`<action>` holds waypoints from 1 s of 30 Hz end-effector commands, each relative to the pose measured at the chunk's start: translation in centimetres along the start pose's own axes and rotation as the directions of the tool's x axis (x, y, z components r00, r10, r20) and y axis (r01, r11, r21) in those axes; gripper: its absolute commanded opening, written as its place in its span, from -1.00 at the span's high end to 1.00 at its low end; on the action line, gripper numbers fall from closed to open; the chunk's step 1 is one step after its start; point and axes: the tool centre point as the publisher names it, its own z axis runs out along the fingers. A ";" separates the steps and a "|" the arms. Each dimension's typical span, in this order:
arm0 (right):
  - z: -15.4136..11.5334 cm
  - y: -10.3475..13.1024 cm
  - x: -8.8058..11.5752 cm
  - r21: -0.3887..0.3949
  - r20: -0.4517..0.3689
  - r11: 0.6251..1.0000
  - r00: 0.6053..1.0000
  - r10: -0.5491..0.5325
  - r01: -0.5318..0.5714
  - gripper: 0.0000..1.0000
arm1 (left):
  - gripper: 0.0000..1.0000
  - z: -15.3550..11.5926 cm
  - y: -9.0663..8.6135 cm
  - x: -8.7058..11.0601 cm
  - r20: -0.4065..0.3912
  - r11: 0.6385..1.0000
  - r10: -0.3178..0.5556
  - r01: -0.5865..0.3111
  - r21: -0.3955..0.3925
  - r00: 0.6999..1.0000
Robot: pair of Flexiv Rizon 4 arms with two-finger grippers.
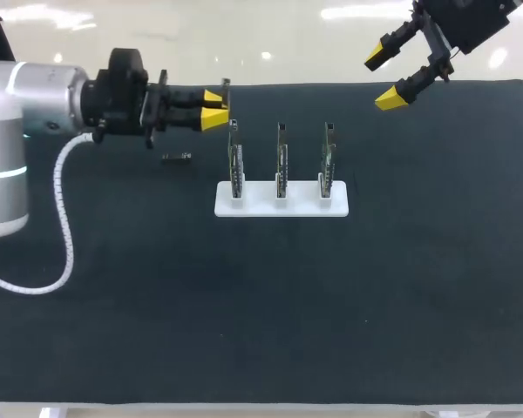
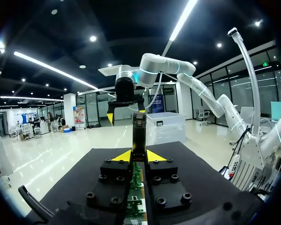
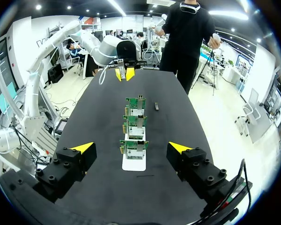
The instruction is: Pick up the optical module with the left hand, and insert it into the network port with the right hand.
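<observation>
My left gripper point(image 1: 214, 108) hangs above the table's back left, shut on a slim dark optical module point(image 2: 139, 133) that sticks out from between its yellow tips. It is just left of the top of the leftmost of three green port boards point(image 1: 234, 161), and that board point(image 2: 136, 185) shows under its fingers. The boards stand in a white holder point(image 1: 281, 205) at mid-table. A second dark module point(image 1: 176, 158) lies flat on the mat, left of the holder. My right gripper point(image 1: 392, 77) is raised over the back right edge, open and empty.
The black mat point(image 1: 261, 305) covers the whole table, with wide bare room in front of the holder. In the right wrist view the boards point(image 3: 136, 124) stand in a row ahead of the fingers, with the loose module point(image 3: 156, 106) beside them.
</observation>
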 end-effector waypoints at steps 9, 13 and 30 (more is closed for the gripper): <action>0.0 -0.1 0.0 -0.001 0.001 1.000 1.000 -0.001 0.001 -1.00 | 1.00 0.1 0.1 0.0 -0.001 1.000 0.000 0.000 -0.001 1.000; 0.0 -0.1 0.0 -0.001 0.001 1.000 1.000 -0.001 0.001 -1.00 | 1.00 0.1 0.1 0.0 -0.001 1.000 0.000 0.000 -0.001 1.000; 1.5 2.2 -5.6 0.155 0.030 0.983 0.995 0.095 -0.099 -1.00 | 1.00 0.1 0.1 0.0 -0.001 1.000 0.000 0.000 -0.001 1.000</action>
